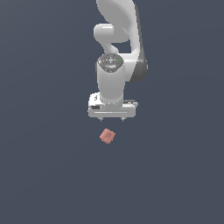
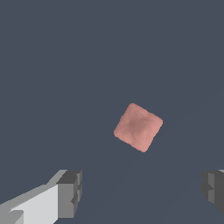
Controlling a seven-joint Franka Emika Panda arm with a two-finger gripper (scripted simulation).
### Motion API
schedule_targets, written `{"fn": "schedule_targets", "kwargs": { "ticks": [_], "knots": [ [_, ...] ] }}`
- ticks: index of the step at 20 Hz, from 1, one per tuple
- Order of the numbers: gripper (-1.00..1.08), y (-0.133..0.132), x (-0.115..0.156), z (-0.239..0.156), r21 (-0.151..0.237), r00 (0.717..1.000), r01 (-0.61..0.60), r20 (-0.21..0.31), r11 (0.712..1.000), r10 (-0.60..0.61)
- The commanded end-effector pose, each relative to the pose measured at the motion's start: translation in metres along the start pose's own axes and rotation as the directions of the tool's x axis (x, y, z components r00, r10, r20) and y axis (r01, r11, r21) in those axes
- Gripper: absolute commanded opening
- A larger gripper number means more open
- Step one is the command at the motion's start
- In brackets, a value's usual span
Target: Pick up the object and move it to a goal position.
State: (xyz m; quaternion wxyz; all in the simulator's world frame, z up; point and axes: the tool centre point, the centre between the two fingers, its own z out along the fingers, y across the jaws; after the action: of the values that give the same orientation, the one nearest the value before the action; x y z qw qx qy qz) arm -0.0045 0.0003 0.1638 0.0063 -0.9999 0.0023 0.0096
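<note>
claw (image 1: 111,119) spread, salmon-pink block (image 1: 107,136), lumpy faces

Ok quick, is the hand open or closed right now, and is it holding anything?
Hand: open, holding nothing; the pink block lies apart from its fingers.

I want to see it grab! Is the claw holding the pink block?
No, the claw is open, and the pink block lies apart from its fingers.
</note>
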Motion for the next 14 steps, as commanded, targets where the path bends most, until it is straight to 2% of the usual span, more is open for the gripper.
{"fn": "schedule_targets", "kwargs": {
  "ticks": [1, 10, 14],
  "knots": [
    [1.0, 0.0, 0.0, 0.0, 0.0, 1.0, 0.0, 0.0, 1.0, 0.0],
    [1.0, 0.025, 0.001, -0.006, -0.017, 1.0, -0.012, -0.023, 1.0, 0.011],
    [1.0, 0.026, 0.001, -0.007, -0.018, 1.0, -0.007, -0.024, 1.0, 0.007]
  ]
}}
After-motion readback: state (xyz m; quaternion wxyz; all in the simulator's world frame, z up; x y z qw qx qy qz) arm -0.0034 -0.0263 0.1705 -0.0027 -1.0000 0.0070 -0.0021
